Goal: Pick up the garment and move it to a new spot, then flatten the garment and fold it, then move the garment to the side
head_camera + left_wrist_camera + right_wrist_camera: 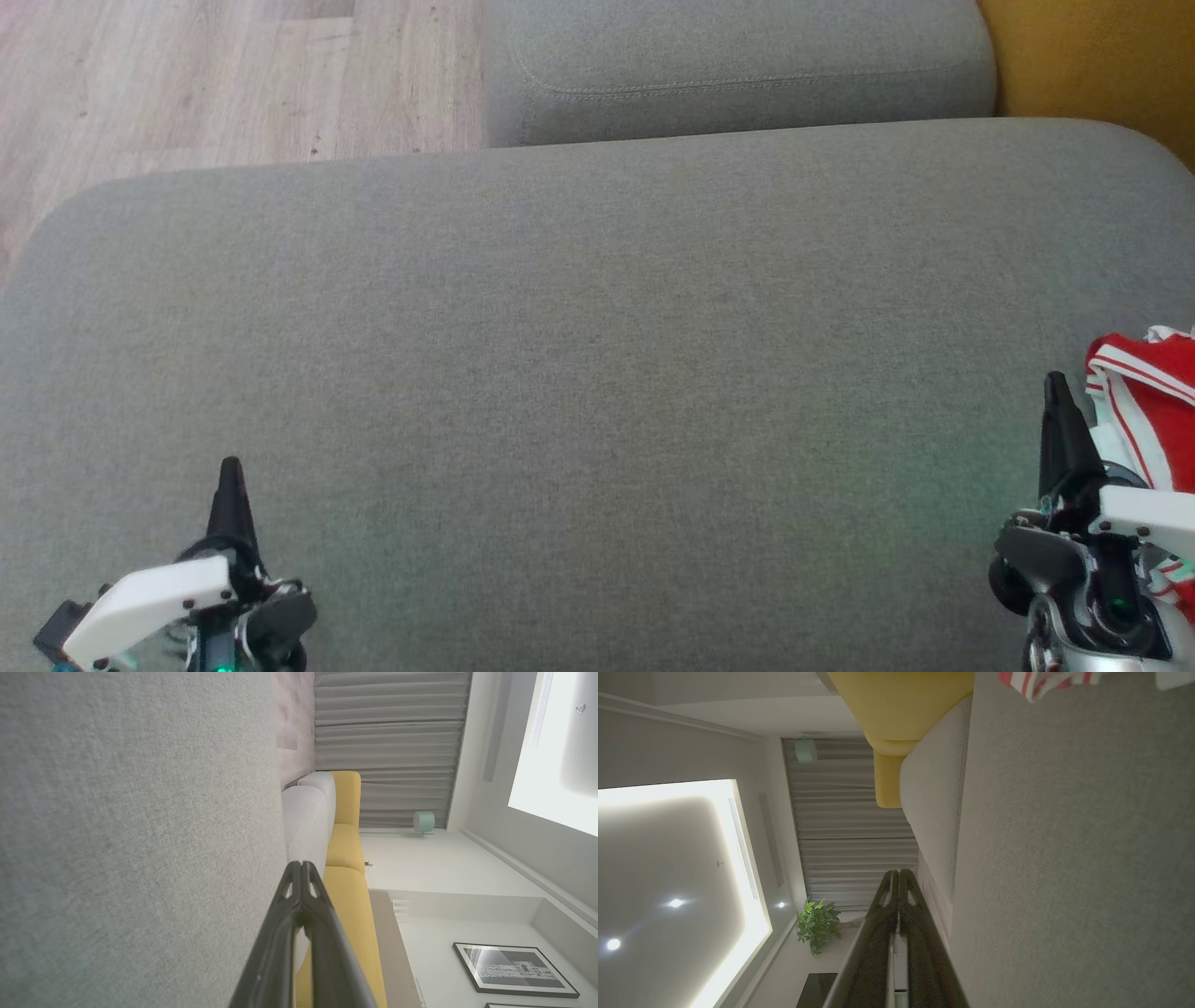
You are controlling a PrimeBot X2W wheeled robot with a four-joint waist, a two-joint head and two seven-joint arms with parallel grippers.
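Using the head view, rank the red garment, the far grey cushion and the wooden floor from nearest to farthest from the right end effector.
From the right end effector:
1. Red garment, just beside it, at the right edge.
2. Far grey cushion, ahead and leftward.
3. Wooden floor, far upper left corner.

Beyond the grey seat (597, 373) lie a smaller cushion (738, 70), yellow upholstery (1092, 56) and wooden floor (187, 84).
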